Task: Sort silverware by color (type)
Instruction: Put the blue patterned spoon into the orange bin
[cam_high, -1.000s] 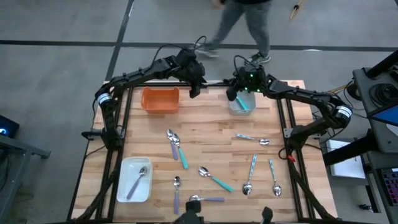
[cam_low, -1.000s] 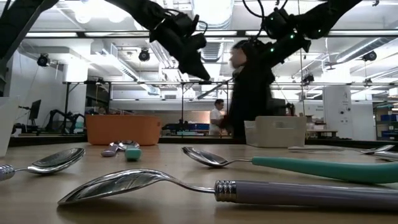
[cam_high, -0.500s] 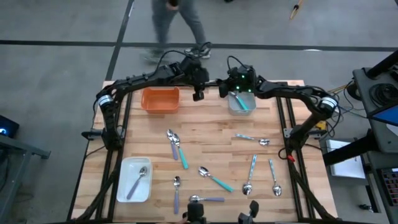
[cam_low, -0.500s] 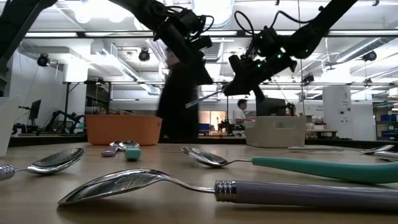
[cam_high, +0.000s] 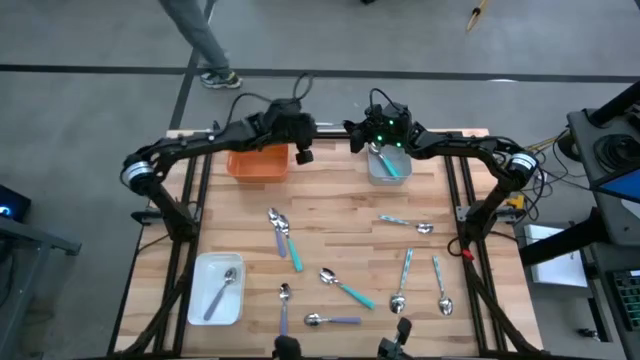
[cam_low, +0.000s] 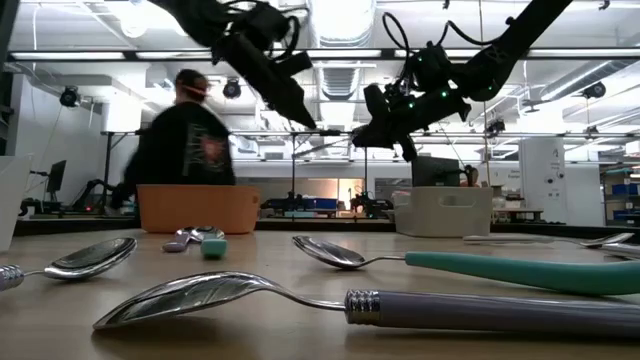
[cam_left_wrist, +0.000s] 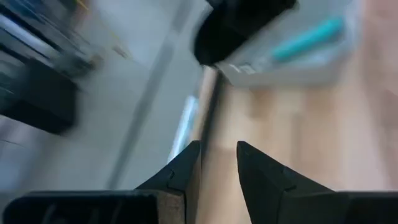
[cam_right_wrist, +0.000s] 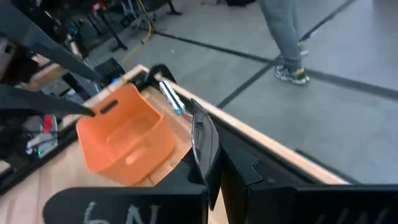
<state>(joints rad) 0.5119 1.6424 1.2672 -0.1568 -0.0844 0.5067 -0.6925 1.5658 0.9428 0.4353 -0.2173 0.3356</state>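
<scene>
Spoons lie scattered over the front half of the bench (cam_high: 330, 200). We see a lavender spoon (cam_high: 278, 231) and a teal spoon (cam_high: 290, 243) side by side near the middle, both long axes running roughly front to back, bowls toward the far edge. Another teal spoon (cam_high: 347, 288) lies diagonally, bowl toward the far left corner. Two pale blue spoons (cam_high: 403, 283) (cam_high: 441, 287) lie near the right edge, handles toward the far edge and bowls toward the front. A third pale spoon (cam_high: 407, 223) lies crosswise, bowl toward the right edge. Near the front edge, one lavender spoon (cam_high: 284, 309) runs front to back and another (cam_high: 333, 320) lies crosswise, bowl to the left. A pale spoon (cam_high: 222, 291) rests diagonally in the white tray (cam_high: 198, 268) at the front left, and a teal one (cam_high: 388, 165) in the grey tray (cam_high: 374, 172) at the far edge.

Our left gripper (cam_high: 303, 153) hangs beside the orange tray (cam_high: 258, 161), fingers (cam_left_wrist: 186, 167) slightly apart and holding nothing. Our right gripper (cam_high: 352, 129) sits at the far edge, fingers pressed together, holding a spoon by its bowl.

Since a second ago, the left gripper has swung toward the orange tray, the right has shifted slightly left and down, and the person (cam_high: 195, 35) has walked left. Only the spoon in the right gripper has moved.
</scene>
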